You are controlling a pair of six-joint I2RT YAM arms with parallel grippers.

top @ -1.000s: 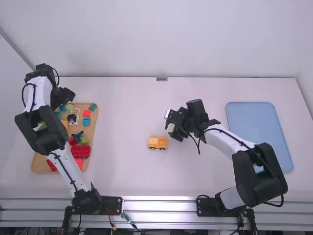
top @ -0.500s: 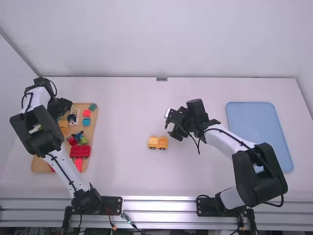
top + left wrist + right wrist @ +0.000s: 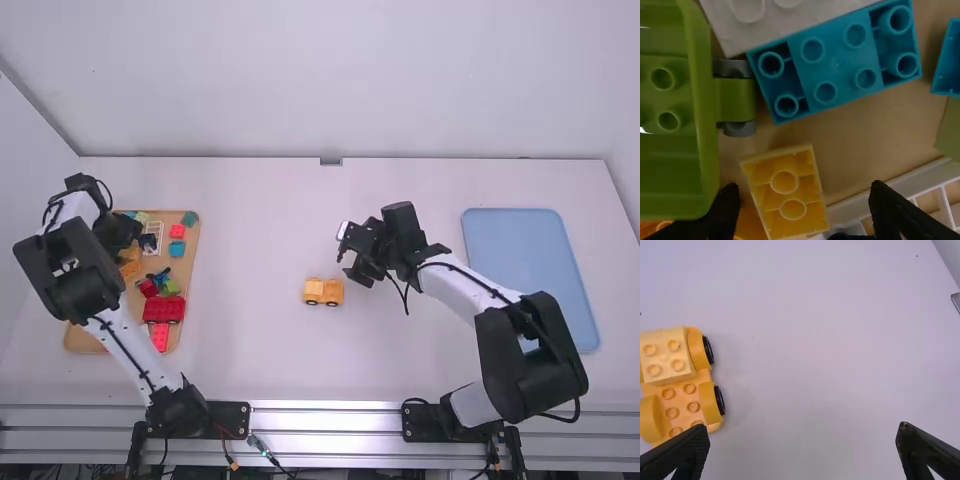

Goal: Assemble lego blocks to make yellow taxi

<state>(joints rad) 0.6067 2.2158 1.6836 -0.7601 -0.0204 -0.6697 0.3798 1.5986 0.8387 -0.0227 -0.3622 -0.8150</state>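
Step in hand: I am judging this to be part-picking for the taxi. The car (image 3: 323, 292) is sitting mid-tabletop (image 3: 260, 350), a yellow block already on its base. I am holding the left hand (image 3: 804, 192) spread over the left tray (image 3: 75, 338), a loose yellow block (image 3: 785, 182) lying underside up beneath it. The right hand (image 3: 802, 447) is hanging spread, empty, just right of and beyond the car.

Next: I am probably needing to line up, lower and pinch the loose block, avoiding the green piece (image 3: 702, 150); it is likely needing a turn-over before stacking.

Change: compared with the earlier frames, the left hand is moving nearer and slightly left over the tray; the right arm and car are staying put.
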